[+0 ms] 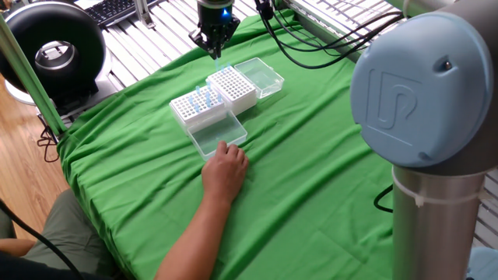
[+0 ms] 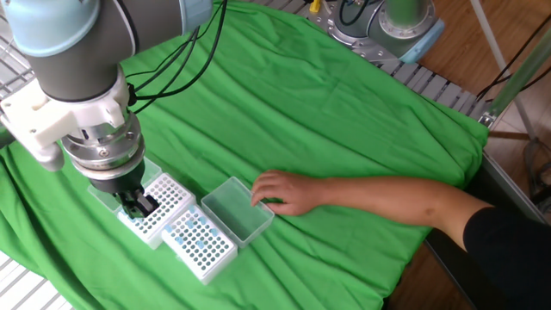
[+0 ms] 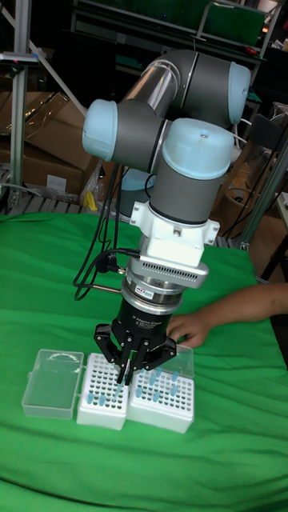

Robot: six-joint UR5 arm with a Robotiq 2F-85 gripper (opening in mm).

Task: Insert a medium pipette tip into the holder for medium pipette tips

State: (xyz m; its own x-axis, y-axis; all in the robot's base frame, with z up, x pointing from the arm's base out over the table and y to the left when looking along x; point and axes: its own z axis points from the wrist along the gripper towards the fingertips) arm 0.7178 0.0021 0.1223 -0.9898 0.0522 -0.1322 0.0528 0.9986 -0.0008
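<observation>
Black two-finger claw (image 3: 126,370) pinching a thin clear pipette tip (image 3: 122,374), just above the tall white grid-topped rack (image 3: 102,391), green-draped counter (image 3: 232,448) below

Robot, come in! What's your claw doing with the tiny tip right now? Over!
Gripper above the holder for medium pipette tips, fingers closed on something thin, too small to identify. Person's hand rests by the other rack's clear lid, away from the holder.
</observation>
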